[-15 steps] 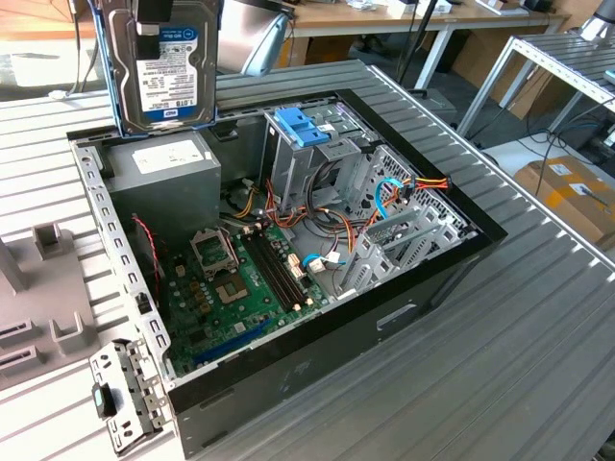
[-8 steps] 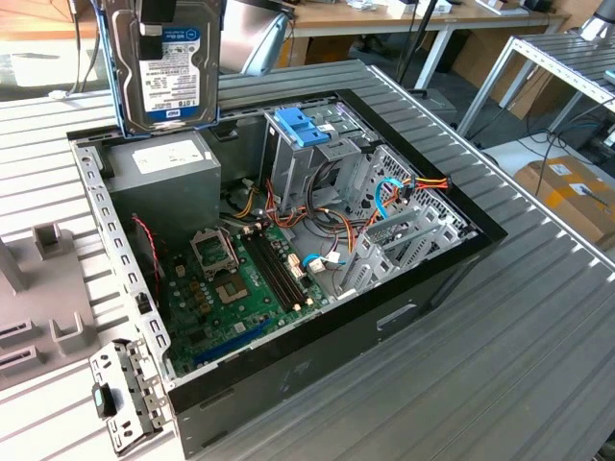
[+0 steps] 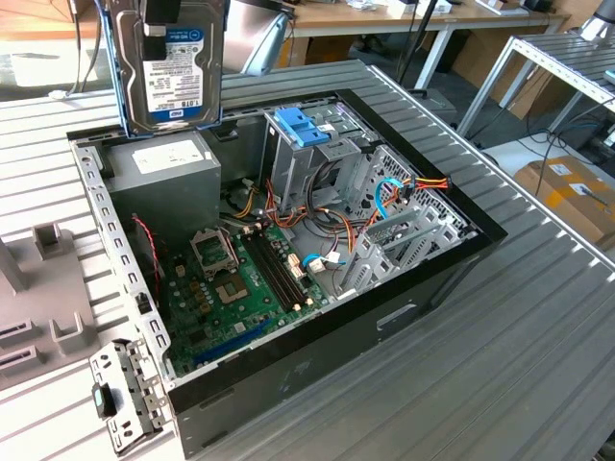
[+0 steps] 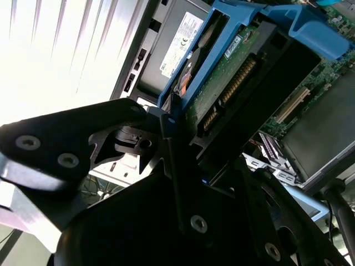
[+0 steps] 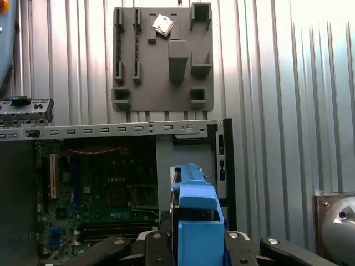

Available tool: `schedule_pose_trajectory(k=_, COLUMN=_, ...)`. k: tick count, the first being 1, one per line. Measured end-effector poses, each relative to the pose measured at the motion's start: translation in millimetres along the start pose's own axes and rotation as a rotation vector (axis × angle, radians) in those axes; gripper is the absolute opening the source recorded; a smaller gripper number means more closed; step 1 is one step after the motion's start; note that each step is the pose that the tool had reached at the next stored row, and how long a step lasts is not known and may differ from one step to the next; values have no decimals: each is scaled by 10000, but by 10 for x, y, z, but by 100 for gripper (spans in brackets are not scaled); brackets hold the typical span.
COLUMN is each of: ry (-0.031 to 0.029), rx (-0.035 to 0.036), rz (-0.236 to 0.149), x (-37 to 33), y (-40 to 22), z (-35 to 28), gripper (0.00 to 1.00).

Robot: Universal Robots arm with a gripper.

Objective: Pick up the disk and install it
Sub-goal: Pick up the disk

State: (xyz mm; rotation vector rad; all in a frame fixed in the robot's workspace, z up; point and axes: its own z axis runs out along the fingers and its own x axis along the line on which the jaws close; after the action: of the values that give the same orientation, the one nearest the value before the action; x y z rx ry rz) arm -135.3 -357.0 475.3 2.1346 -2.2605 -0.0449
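Observation:
The disk (image 3: 173,77), silver-grey with a white and blue label and blue side rails, hangs upright in the air at the exterior view's upper left. It is above the grey power-supply box (image 3: 159,168) at the back corner of the open computer case (image 3: 384,317). My gripper (image 3: 159,14) is shut on its upper end. In the second wrist view the disk (image 4: 233,72) shows its green circuit side, with black fingers (image 4: 127,133) clamped on its blue rail. In the first wrist view the blue rail (image 5: 197,216) stands between the fingers, over the case.
Inside the case lie the green motherboard (image 3: 240,279), a metal drive cage with a light-blue tray (image 3: 303,125) on top, and loose coloured cables (image 3: 384,206). A grey fixture plate (image 5: 163,55) lies on the ribbed table beside the case. A slot bracket (image 3: 120,399) sticks out at the near corner.

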Motion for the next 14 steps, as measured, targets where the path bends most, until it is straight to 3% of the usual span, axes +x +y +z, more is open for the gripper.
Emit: schedule_pose_trajectory(k=14, ry=0, rx=0, rz=0, x=11, y=-49, z=0, gripper=36)
